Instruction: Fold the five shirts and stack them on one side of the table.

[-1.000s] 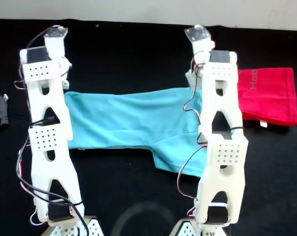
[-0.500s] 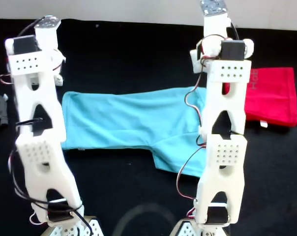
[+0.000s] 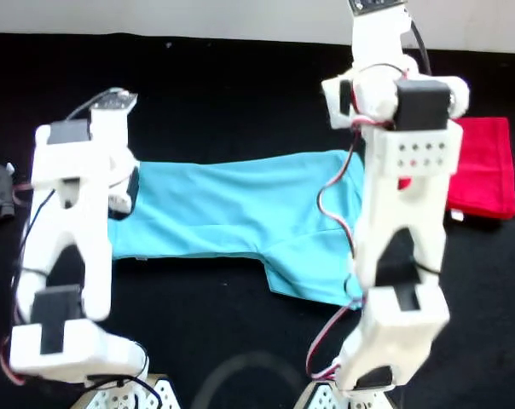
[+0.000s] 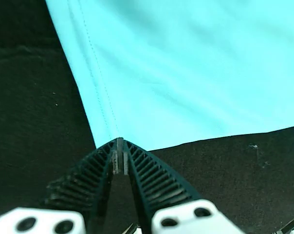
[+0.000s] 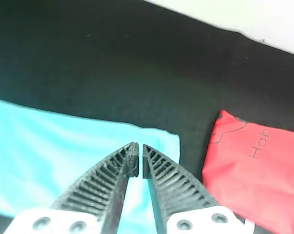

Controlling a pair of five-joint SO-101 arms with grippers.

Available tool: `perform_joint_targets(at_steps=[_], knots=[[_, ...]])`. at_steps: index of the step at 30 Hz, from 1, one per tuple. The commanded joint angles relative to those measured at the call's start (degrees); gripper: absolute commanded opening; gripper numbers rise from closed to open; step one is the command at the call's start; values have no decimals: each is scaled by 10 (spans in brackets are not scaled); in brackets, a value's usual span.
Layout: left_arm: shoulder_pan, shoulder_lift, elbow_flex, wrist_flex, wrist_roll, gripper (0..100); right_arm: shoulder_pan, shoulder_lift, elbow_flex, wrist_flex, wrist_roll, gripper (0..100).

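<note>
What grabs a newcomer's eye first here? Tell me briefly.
A wide turquoise fabric shirt lies spread flat across the middle of the black table. A folded red shirt sits beside it on the robot's right. The left gripper is shut at the turquoise shirt's hemmed corner.

The left hand (image 4: 119,146) has moved to the teal shirt (image 3: 240,209) edge, while the right hand (image 5: 139,153) rose.

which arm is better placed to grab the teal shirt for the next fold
Left, probably. The left gripper sits low, tips at the hem corner of the teal shirt; the right gripper hangs high above its far corner.
</note>
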Motion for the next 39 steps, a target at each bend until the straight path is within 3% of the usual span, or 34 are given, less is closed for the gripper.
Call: perform_joint_targets(at_steps=[1,13,19,24,35,39], knots=[[7,-82,86,-53,-4,9,-11,-115,116,6,-6,26],[14,-106,278,-256,-3,9,-10,-351,534,3,-4,26],[10,-106,342,-363,-3,9,-8,-400,685,1,-3,26],[9,-106,393,-462,-3,9,-12,-416,826,-68,-3,26],[10,-106,426,-484,-1,9,-134,-413,1016,-261,-2,26],[10,-106,426,-484,-1,9,-156,-413,1089,-359,50,26]])
